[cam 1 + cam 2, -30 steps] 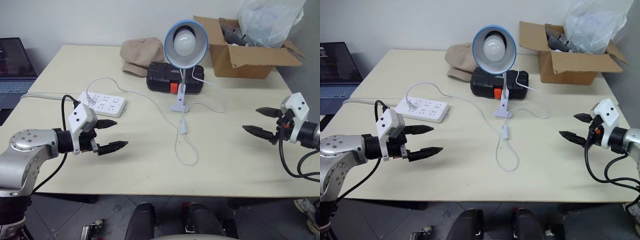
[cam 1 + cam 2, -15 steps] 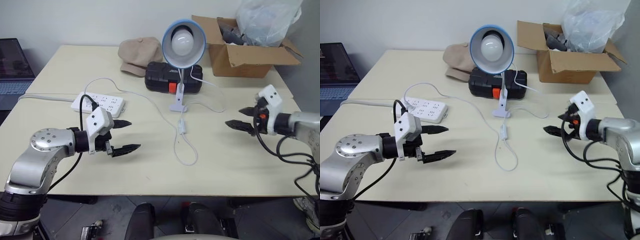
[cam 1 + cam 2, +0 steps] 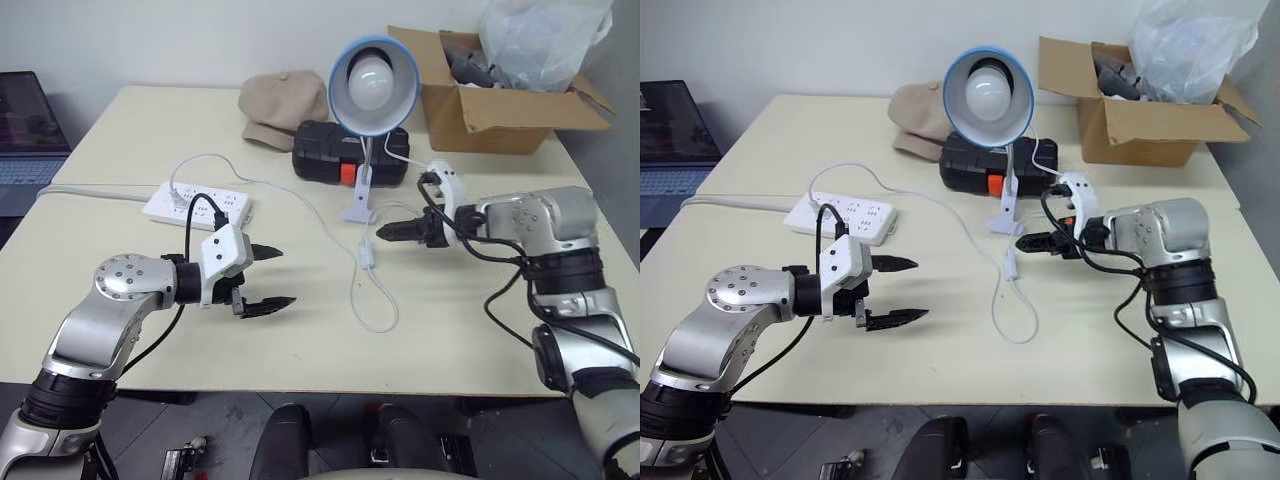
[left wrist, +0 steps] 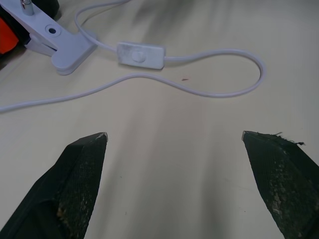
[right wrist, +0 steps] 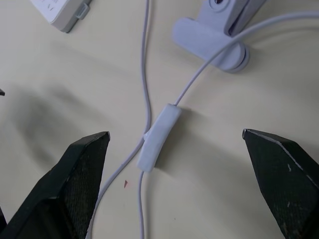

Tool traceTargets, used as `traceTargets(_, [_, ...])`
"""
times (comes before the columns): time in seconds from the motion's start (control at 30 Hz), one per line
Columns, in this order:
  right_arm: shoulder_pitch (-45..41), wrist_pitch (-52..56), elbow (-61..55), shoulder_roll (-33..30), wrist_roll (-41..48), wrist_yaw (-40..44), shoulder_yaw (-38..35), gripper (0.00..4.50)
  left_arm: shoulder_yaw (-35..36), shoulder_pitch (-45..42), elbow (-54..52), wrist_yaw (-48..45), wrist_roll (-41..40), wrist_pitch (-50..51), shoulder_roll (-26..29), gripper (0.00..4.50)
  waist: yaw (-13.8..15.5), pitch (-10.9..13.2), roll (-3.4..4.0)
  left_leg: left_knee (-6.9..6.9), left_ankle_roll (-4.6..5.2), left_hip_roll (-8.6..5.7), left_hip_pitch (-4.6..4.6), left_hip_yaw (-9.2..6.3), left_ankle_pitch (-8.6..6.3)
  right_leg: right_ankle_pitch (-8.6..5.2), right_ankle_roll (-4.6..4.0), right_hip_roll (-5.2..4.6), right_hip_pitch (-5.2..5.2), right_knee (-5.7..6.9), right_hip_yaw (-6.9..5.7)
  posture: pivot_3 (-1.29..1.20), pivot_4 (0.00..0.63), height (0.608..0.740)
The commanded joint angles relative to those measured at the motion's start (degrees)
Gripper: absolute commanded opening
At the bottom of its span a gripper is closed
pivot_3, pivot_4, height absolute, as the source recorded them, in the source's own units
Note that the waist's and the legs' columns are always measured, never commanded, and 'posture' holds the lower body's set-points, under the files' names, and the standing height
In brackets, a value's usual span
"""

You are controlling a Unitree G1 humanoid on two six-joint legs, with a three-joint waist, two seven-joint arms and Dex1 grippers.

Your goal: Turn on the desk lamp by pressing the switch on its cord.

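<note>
**Inspector:** Containers first, taking the desk lamp [image 3: 372,88] as the reference point.

**Assistant:** A cardboard box [image 3: 497,112] stands to the right of the lamp at the table's far right corner, flaps open. It holds a crumpled clear plastic bag [image 3: 535,40] and something dark beside it that I cannot make out. A black case [image 3: 325,157] with an orange latch lies shut just behind the lamp's clip base. A tan cap [image 3: 285,108] sits left of the lamp, touching the case.

**Inspector:** Edges and open room?

**Assistant:** The table [image 3: 120,140] is bare along its near edge in front of the lamp. A power strip [image 3: 197,207] lies well to the lamp's left, and a laptop [image 3: 27,125] sits beyond the left edge.

**Inspector:** The task items?

**Assistant:** The cord [image 3: 385,315] runs forward from the clip base and loops. The switch [image 5: 159,144] lies flat on it, just in front of the base.

**Inspector:** Grippers?

**Assistant:** The right gripper [image 3: 397,231] hovers just right of the switch, jaws spread wide, empty. The left gripper [image 3: 268,277] hangs left of the loop, jaws also wide apart, holding nothing.
</note>
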Motion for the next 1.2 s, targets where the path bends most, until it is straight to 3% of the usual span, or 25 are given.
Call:
traceTargets(0.03, [-4.17, -3.85, 8.65, 3.09, -2.13, 0.28, 0.36, 4.48, -0.7, 0.65, -2.06, 0.52, 1.46, -2.65, -0.89, 4.5, -0.19, 0.0, 0.0, 0.0, 0.0, 0.01, 0.01, 0.05, 0.0, 0.01, 0.0, 0.0, -0.01, 0.0, 0.04, 0.0, 0.15, 0.74])
traceTargets(0.2, [-7.99, -6.75, 17.72, 6.59, -3.93, 0.52, -0.4, 4.48, -0.81, 1.44, -1.97, 0.84, 2.54, -3.93, -1.45, 4.5, -0.29, 0.0, 0.0, 0.0, 0.0, 0.02, -0.03, 0.12, 0.0, 0.03, 0.02, 0.01, -0.07, 0.0, 0.09, 0.0, 0.15, 0.74])
traceTargets(0.63, [-11.49, -12.16, 27.41, 10.23, -8.29, 4.42, 0.98, 4.48, -0.48, 3.09, -1.05, 1.47, 4.76, -6.83, -1.4, 4.5, -0.48, 0.0, 0.0, 0.0, 0.0, 0.03, -0.02, 0.12, 0.0, 0.06, 0.05, 0.01, -0.08, 0.0, 0.09, 0.0, 0.15, 0.74])
traceTargets(1.13, [-13.37, -13.56, 30.99, 10.87, -10.9, 6.3, -0.76, 0.73, 0.99, 2.62, -0.52, 2.21, 2.49, -3.53, -2.62, 4.5, -0.97, 0.0, 0.0, 0.0, 0.0, 0.03, -0.02, 0.13, 0.0, 0.07, 0.05, 0.0, -0.08, 0.0, 0.1, 0.0, 0.15, 0.74])
traceTargets(1.2, [-13.6, -12.94, 30.95, 10.62, -10.42, 6.56, -1.8, 0.44, 1.13, 1.94, -0.01, 2.14, 2.24, -3.11, -2.72, 4.5, -0.98, 0.0, 0.0, 0.0, 0.0, 0.03, -0.03, 0.11, 0.0, 0.07, 0.05, 0.0, -0.08, 0.01, 0.09, 0.0, 0.15, 0.74])
